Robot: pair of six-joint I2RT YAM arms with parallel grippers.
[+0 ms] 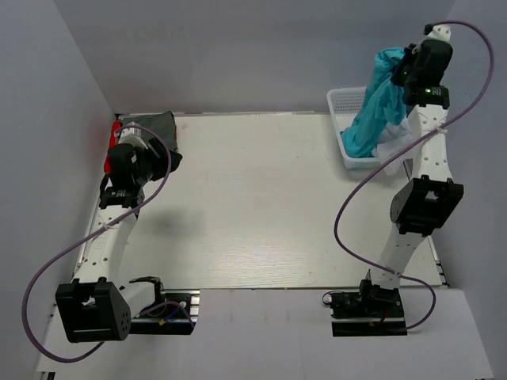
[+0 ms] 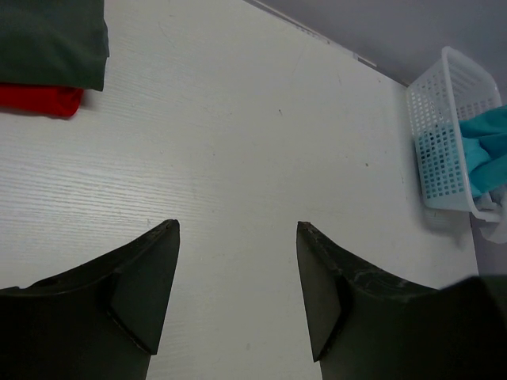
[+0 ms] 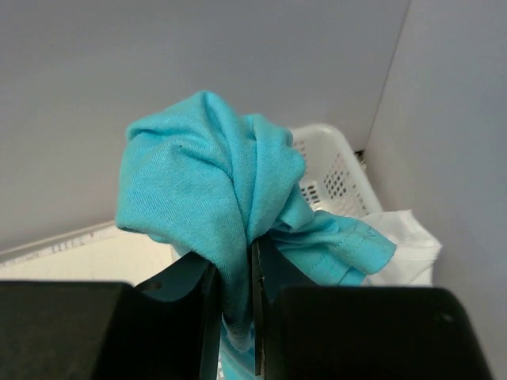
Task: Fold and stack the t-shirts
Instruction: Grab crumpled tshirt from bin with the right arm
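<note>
**When one arm does all the work, lol**

While the right gripper (image 3: 236, 273) is clamped tight on a bunched turquoise-blue cloth t-shirt (image 3: 198, 174), that shirt dangles over the white plastic mesh basket (image 1: 339, 103), with a white cloth t-shirt (image 3: 408, 245) spilling out beside it. Left gripper (image 2: 238, 237) hovers with fingers spread, holding nothing, near the folded dark grey t-shirt (image 2: 51, 39) lying on a red t-shirt (image 2: 40, 99).

From above and behind the arm bases (image 1: 368, 305), the top camera takes in the whole table (image 1: 253, 198). The left wrist camera looks low across it toward the white basket (image 2: 447, 103), which both share. The right wrist camera peers close at a turquoise t-shirt (image 3: 198, 174) over that basket.
</note>
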